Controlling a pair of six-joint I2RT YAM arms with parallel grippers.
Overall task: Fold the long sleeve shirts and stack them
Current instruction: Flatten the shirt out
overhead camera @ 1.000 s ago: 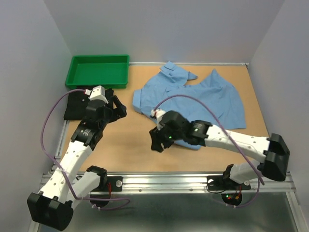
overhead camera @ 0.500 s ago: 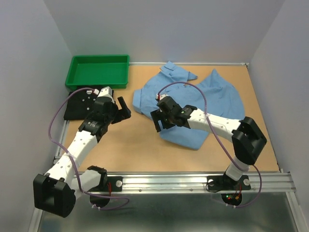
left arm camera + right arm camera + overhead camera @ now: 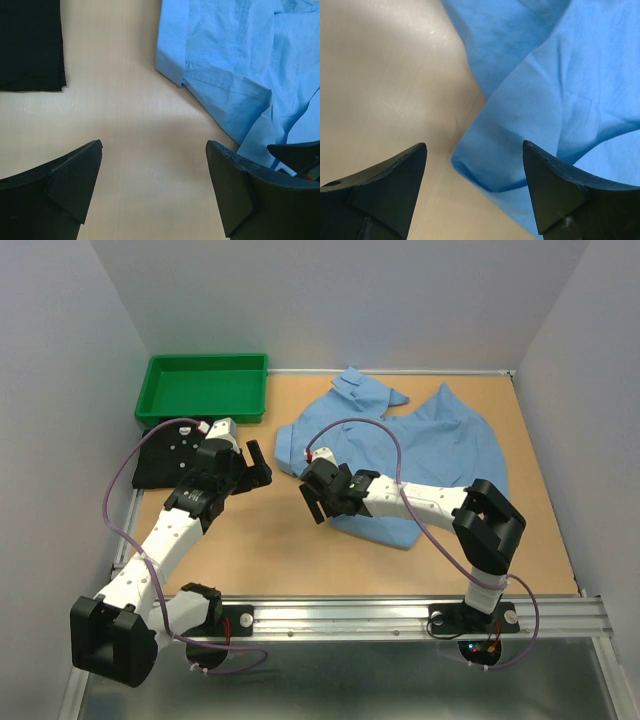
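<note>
Right wrist view: the right gripper (image 3: 474, 145) is spread and empty above the edge of the blue shirt (image 3: 560, 100), which fills the right of the frame. Left wrist view: the left gripper (image 3: 154, 143) is spread over the table (image 3: 125, 100), the black shirt (image 3: 30, 45) at upper left.

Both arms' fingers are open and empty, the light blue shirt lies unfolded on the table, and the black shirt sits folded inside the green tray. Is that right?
Not the last part. The top external view shows the black shirt folded on the table beside the green tray, on its near side, not inside it. The rest holds.
</note>
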